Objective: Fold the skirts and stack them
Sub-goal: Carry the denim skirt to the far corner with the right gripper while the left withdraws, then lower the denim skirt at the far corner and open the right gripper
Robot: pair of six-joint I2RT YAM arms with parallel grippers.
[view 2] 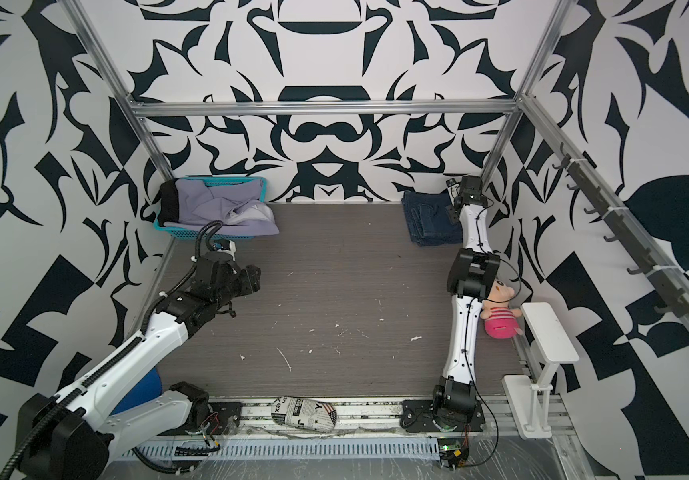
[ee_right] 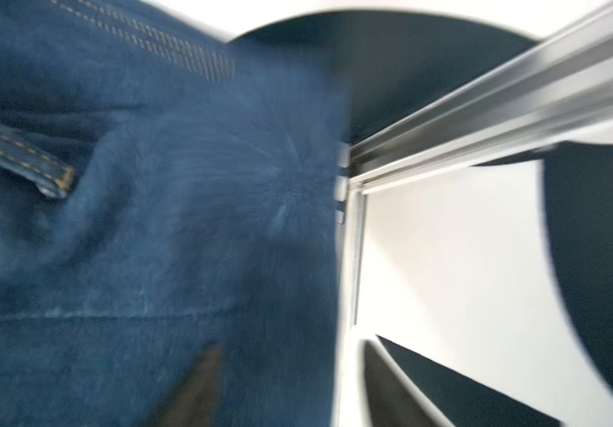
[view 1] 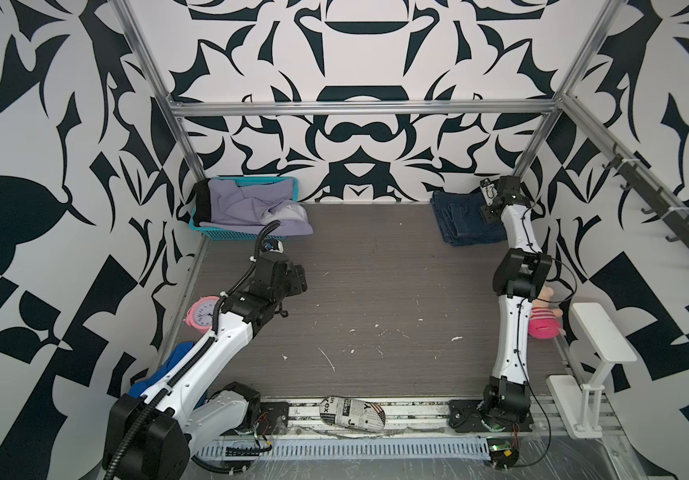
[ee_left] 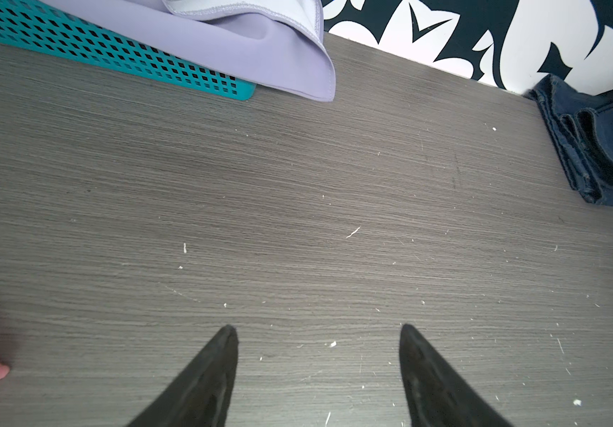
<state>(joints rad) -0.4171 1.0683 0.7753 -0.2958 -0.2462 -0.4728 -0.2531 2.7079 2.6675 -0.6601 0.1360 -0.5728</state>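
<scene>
grey wood-grain table (view 1: 376, 291) fills the floor of a booth with black-and-white patterned walls (view 1: 355, 137), and a teal basket (view 1: 226, 233) sits in its far left corner. the denim skirt (view 1: 459, 226) lies folded well apart from the basket, along the same back wall at the opposite far corner. the right gripper (view 1: 487, 212) hangs over the denim edge farthest from the basket; in the right wrist view its fingers (ee_right: 197, 392) stand apart, one over the cloth and one past its edge, released, nothing pinched between them. the lavender skirt (view 1: 251, 208) lies in the basket and spills over its front corner onto the table; the black skirt (view 1: 201, 203) drapes the basket's end nearest the side wall. the left gripper (ee_left: 318, 329) hovers over bare table just in front of the basket, well apart from every skirt, fingers spread and empty.

the right wrist view is smeared with blur, so only light stitching and a belt loop on the denim read clearly; whether the fingers touch the cloth cannot be told. only a strip of the black skirt shows beside the lavender one. in both top views the right arm (view 1: 513, 332) covers the denim edge farthest from the basket.

the right arm stretches nearly straight toward the back wall, wrist bent down. the left arm (view 1: 226, 336) is folded at the elbow.
</scene>
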